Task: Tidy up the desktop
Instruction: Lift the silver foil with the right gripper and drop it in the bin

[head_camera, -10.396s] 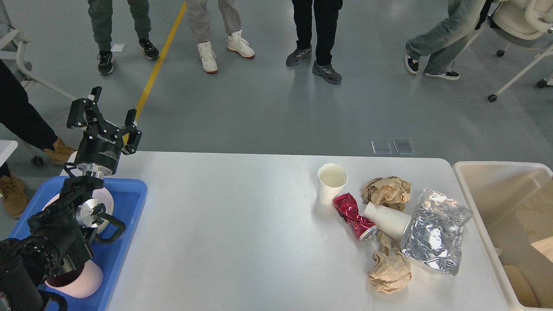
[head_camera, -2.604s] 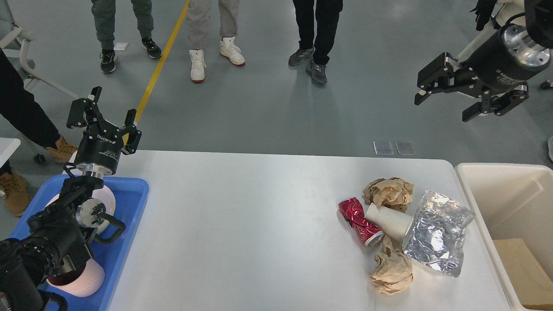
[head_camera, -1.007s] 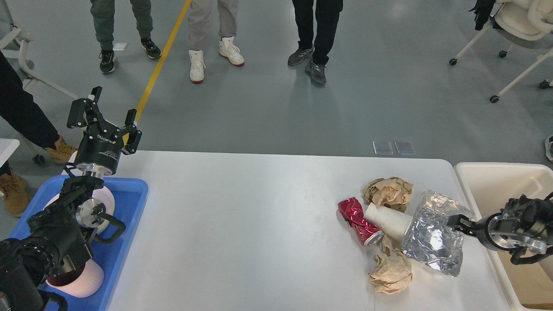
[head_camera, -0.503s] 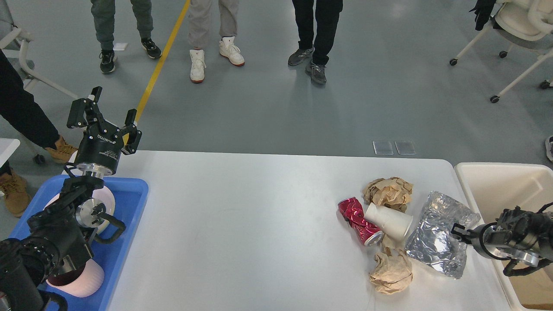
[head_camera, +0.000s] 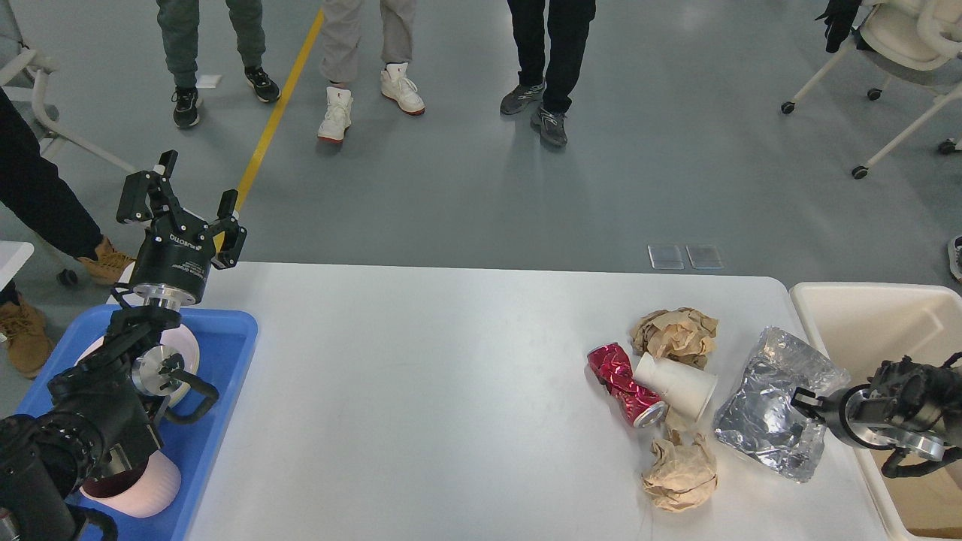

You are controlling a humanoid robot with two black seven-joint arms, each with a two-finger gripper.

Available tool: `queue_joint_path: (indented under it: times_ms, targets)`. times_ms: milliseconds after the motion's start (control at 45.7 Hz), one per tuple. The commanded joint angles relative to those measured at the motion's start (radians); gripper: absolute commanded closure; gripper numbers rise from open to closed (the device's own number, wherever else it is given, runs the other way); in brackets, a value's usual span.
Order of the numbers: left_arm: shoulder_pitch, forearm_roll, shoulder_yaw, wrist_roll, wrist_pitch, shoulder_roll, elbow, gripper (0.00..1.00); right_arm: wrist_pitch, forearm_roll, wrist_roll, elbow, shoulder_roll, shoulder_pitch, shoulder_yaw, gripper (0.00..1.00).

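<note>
The white desktop (head_camera: 421, 391) holds a pile of rubbish at its right end: a crumpled silver foil bag (head_camera: 763, 413), a crushed red can (head_camera: 620, 379), a white paper cup (head_camera: 676, 383) on its side, and two brown paper balls (head_camera: 675, 330) (head_camera: 680, 473). My right gripper (head_camera: 806, 398) comes in from the right edge and grips the foil bag's right side, which is raised off the table. My left gripper (head_camera: 188, 203) is open and empty, held high above the desktop's far left corner.
A cream bin (head_camera: 849, 315) stands against the table's right end, under my right arm. A blue tray (head_camera: 225, 338) with pink cups (head_camera: 143, 488) sits at the left, under my left arm. Several people stand beyond the far edge. An office chair (head_camera: 902, 45) is at the far right.
My right arm came down from high on the right to the foil bag. The bag's right side has lifted and shifted toward the bin. The upright paper cup is gone. The left arm is unchanged.
</note>
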Motion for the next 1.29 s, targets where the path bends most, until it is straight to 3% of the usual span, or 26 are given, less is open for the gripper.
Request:
queue_joint_path:
  times_ms: [0,241,438,635,700,963,1269]
  targets:
    - [0.000,0.000,0.000,0.000,0.000,0.000,0.000,0.04,0.005,0.001,0.000,0.022,-0.050,0.056,-0.001,1.00]
    - [0.000,0.000,0.000,0.000,0.000,0.001,0.000,0.04,0.040,-0.007,0.002,0.122,-0.182,0.266,-0.017,1.00]
    - [0.000,0.000,0.000,0.000,0.000,0.001,0.000,0.04,0.231,-0.037,0.002,0.153,-0.274,0.545,-0.017,1.00]
    - [0.000,0.000,0.000,0.000,0.000,0.001,0.000,0.04,0.434,-0.060,0.002,0.145,-0.291,0.787,-0.017,1.00]
    - [0.000,0.000,0.000,0.000,0.000,0.000,0.000,0.04,0.454,-0.069,0.000,0.145,-0.290,0.826,-0.017,1.00]
    - [0.000,0.000,0.000,0.000,0.000,0.000,0.000,0.04,0.436,-0.073,-0.006,0.108,-0.274,0.822,-0.015,1.00]
    - [0.000,0.000,0.000,0.000,0.000,0.001,0.000,0.04,0.187,-0.054,-0.009,-0.189,-0.281,0.395,0.011,1.00]
